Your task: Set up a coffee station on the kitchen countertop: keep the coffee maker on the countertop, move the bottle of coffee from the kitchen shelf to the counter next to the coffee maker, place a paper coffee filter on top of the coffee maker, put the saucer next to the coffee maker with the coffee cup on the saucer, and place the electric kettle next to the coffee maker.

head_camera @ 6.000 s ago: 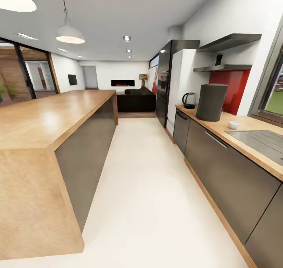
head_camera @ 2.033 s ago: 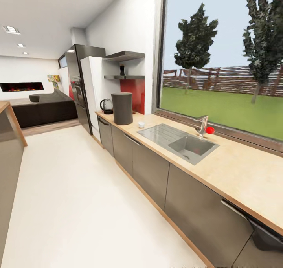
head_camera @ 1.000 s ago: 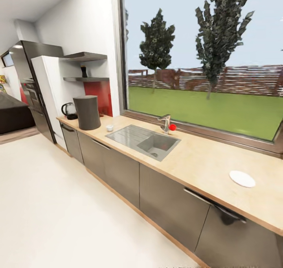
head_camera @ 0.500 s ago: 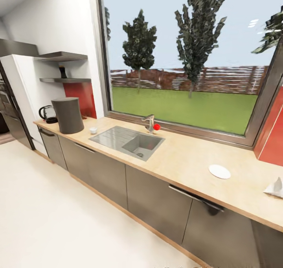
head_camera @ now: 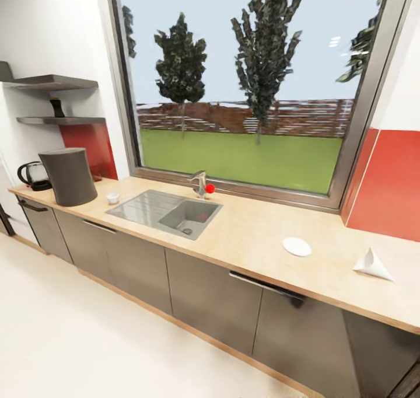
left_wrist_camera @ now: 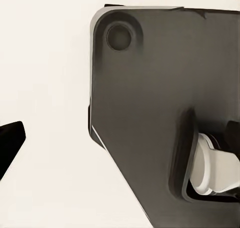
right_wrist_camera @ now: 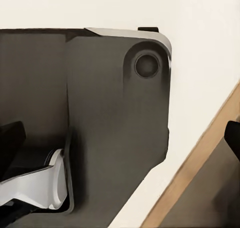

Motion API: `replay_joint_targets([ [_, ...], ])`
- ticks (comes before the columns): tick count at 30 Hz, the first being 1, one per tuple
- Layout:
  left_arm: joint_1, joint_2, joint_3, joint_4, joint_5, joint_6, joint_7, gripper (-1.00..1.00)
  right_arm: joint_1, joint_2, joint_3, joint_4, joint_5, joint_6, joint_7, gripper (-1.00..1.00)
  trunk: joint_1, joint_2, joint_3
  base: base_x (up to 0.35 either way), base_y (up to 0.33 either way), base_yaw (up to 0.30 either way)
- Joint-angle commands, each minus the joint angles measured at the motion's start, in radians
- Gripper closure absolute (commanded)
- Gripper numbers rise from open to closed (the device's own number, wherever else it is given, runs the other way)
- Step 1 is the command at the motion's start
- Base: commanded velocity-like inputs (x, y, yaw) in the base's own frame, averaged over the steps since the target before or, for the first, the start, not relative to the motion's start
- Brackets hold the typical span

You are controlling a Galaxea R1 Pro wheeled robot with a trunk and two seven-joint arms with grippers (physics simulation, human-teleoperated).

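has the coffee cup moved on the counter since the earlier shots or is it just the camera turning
No. The coffee cup sits between the coffee maker and the sink, as before. The whole view shifted, so the camera turned.

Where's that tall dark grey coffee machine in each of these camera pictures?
Head view: the tall dark grey coffee maker stands far left on the light wood countertop, between the glass kettle and the small white cup.
Left wrist view: the robot's dark base over pale floor.
Right wrist view: dark base, pale floor, wooden plinth strip.
Shared landmark: the pale floor.
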Motion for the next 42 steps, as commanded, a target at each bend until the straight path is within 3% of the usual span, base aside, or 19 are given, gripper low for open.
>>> replay_joint_targets([
  [1,0.000,0.000,0.000,0.001,0.006,-0.003,0.000,-1.00,0.000,0.000,0.000,0.000,0.000,0.000,0.001,-1.00,0.000,-0.001,0.000,0.000,0.000,-0.265],
  [42,0.000,-0.001,0.000,0.001,0.008,-0.005,0.000,-1.00,0.000,0.000,0.000,0.000,0.000,0.000,0.001,-1.00,0.000,-0.001,0.000,0.000,0.000,-0.265],
])
